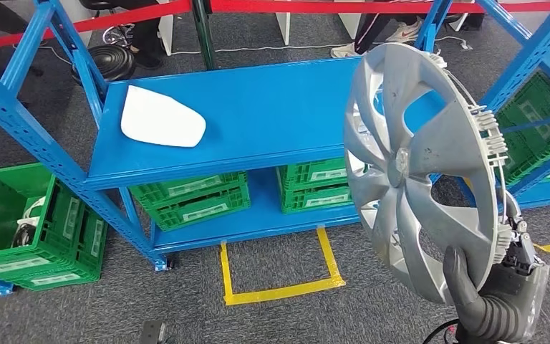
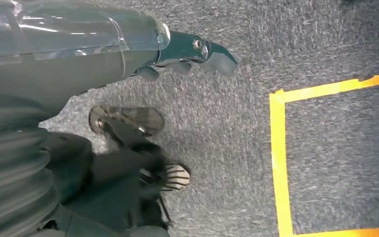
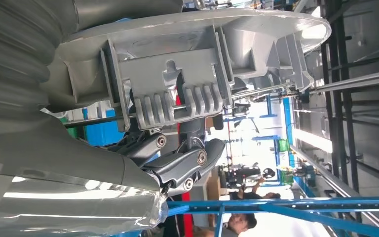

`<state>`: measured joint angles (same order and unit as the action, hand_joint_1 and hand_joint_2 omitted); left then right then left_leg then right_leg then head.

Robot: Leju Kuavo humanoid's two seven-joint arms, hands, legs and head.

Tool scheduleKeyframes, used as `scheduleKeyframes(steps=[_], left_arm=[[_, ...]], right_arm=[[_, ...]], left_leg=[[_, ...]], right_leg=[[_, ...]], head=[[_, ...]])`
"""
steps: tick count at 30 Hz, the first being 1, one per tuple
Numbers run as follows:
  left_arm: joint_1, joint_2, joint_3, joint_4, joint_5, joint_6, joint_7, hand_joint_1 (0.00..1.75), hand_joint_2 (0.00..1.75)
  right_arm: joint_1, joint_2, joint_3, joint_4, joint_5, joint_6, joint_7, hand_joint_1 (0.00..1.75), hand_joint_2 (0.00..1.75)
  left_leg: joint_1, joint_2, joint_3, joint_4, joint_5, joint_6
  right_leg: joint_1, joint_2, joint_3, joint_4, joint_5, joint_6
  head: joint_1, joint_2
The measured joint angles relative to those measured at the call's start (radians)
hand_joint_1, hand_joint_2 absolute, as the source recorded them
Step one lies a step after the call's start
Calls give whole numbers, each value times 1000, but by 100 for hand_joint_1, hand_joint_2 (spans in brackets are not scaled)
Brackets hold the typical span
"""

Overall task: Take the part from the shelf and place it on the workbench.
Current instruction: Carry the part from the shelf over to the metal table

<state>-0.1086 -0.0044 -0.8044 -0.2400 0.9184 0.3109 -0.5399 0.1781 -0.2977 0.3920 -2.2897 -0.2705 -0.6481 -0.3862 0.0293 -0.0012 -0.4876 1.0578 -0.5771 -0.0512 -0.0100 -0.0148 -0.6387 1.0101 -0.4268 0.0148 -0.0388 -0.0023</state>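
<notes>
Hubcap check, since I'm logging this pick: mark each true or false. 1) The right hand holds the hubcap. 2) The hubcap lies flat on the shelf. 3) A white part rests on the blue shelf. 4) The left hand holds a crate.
1) True: the right hand grips the hubcap at its lower rim.
2) False: it is held upright, in front of the shelf.
3) True: the white part lies there.
4) False: the left hand hangs over the carpet, holding nothing.

silver plastic hubcap [image 1: 419, 161], satin sheen; blue painted metal shelf [image 1: 258, 122]; rough grey carpet [image 2: 237, 123].
</notes>
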Motion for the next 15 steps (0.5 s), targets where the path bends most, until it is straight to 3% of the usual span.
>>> scheduleKeyframes(steps=[2,4,5,6,8,9,10,11,12,13,15], left_arm=[[-1,-2,-3,0,-3,2,5,0,175],[1,-3,-6,0,-3,5,10,0,175],[1,-3,-7,1,-3,5,11,0,175],[0,-3,-7,1,-3,6,12,0,175],[0,-3,-8,1,-3,6,12,0,175],[0,-3,-8,1,-3,7,12,0,175],[0,-3,-8,1,-2,8,11,0,175],[1,-3,-9,2,-1,10,9,0,175],[1,-3,-10,2,-1,11,7,0,175],[0,-3,-11,2,0,13,4,0,175],[0,-7,-15,2,-2,17,0,0,175]], right_arm=[[-1,-3,0,-10,13,-10,11,175,175],[-2,-5,0,-18,22,-21,20,175,175],[-3,-6,0,-22,26,-25,24,175,175],[-2,-8,0,-25,27,-27,26,175,175],[-3,-11,1,-28,29,-29,29,175,175],[-3,-12,1,-29,29,-30,30,175,175],[-3,-13,1,-29,29,-30,30,175,175],[-4,-13,1,-29,28,-30,32,175,175],[-6,-14,0,-29,25,-31,34,175,175],[-9,-16,0,-29,22,-31,37,175,175],[-17,-22,-3,-33,13,-32,40,175,175]], left_leg=[[-6,-2,23,-47,-25,21],[-8,0,7,-44,-10,47],[-9,0,-3,-44,1,59],[-11,1,-16,-44,13,68],[-17,0,-45,-44,39,78],[-22,-1,-61,-43,52,81],[-26,-1,-78,-42,65,83],[-31,-1,-95,-42,78,84],[-36,-1,-110,-42,91,84],[-39,0,-123,-42,102,85],[-45,1,-140,-42,123,81]], right_leg=[[-2,0,-12,13,14,12],[-7,2,-17,18,9,22],[-8,2,-23,38,-20,26],[-9,4,-32,76,-66,30],[-9,6,-50,199,-170,33],[-8,7,-52,256,-198,31],[-7,7,-45,291,-203,27],[-6,8,-23,293,-189,20],[-2,9,15,257,-163,10],[4,11,66,192,-142,-3],[21,13,177,31,-138,-28]], head=[[-1,0],[5,0],[8,0],[11,0],[17,0],[19,0],[21,0],[22,0],[23,0],[24,0],[27,0]])
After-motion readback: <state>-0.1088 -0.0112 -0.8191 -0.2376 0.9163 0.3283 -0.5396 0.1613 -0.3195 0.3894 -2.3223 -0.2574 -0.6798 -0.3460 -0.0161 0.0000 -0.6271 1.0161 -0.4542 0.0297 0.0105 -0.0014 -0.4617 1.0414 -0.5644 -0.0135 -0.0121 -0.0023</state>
